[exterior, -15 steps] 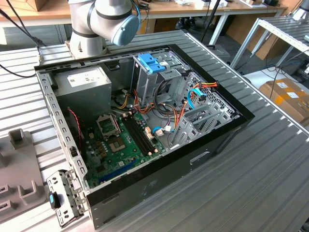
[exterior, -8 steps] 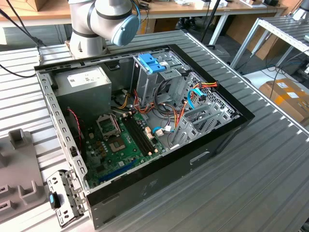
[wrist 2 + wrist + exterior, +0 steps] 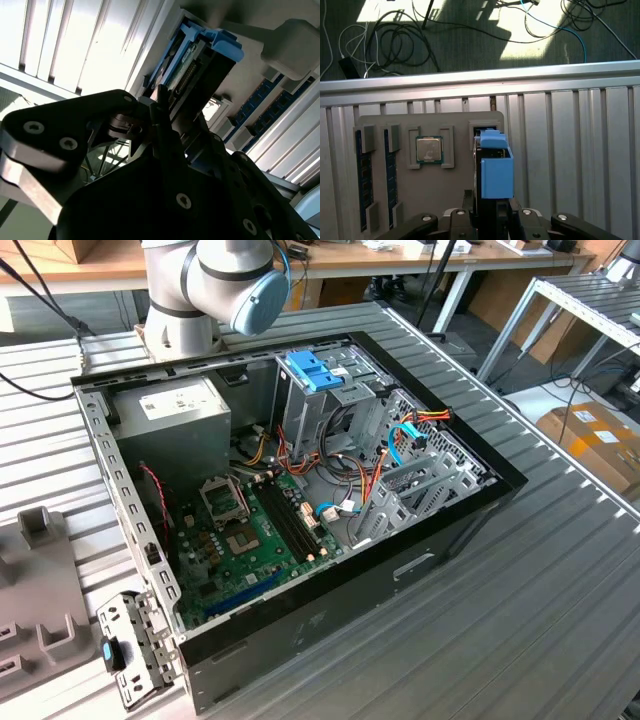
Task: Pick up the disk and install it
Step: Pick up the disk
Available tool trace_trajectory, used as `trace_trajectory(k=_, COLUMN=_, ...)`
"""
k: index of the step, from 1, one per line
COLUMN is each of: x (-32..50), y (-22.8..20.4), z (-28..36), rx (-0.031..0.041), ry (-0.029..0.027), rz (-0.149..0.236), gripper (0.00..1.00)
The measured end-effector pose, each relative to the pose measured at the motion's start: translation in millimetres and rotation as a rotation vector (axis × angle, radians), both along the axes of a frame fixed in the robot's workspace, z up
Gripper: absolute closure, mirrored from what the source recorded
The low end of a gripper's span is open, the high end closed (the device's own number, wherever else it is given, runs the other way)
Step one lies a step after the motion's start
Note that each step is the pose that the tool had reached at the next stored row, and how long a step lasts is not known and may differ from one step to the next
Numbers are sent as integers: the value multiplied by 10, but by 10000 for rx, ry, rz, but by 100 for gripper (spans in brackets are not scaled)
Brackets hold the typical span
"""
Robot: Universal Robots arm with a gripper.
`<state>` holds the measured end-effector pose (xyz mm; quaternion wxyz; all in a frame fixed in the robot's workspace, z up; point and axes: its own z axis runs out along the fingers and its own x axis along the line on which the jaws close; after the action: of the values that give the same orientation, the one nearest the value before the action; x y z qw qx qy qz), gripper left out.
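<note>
In both wrist views the disk [image 3: 493,167] stands on edge between my gripper's [image 3: 491,201] fingers, which are shut on its sides. It is a thin metal drive with blue plastic rails [image 3: 212,37]. Its far end sits at a slot of a grey holder tray [image 3: 455,180]; I cannot tell whether it still rests in that slot. In the second wrist view the gripper [image 3: 167,107] holds the disk [image 3: 192,65] close to the camera. The exterior view shows the open computer case [image 3: 300,490] with a metal drive cage topped by a blue cap [image 3: 313,370].
The tray also carries a processor chip [image 3: 429,149] and memory sticks [image 3: 362,175], on a slatted metal table [image 3: 570,150]. Cables lie on the floor [image 3: 395,40] beyond its edge. Inside the case are a grey power supply [image 3: 175,420], a motherboard [image 3: 240,530] and wires [image 3: 400,440]. The arm's base [image 3: 200,290] stands behind the case.
</note>
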<state>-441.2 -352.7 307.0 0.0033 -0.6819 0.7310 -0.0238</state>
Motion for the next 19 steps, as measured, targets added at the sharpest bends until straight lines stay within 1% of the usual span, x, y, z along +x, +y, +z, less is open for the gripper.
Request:
trace_trajectory(k=9, x=0, y=0, z=1, rx=4, ry=-1, rz=0, gripper=65)
trace_trajectory(k=13, x=0, y=0, z=56, rx=-3, ry=0, rz=1, gripper=65)
trace_trajectory(k=19, x=0, y=0, z=57, rx=-3, ry=0, rz=0, gripper=65)
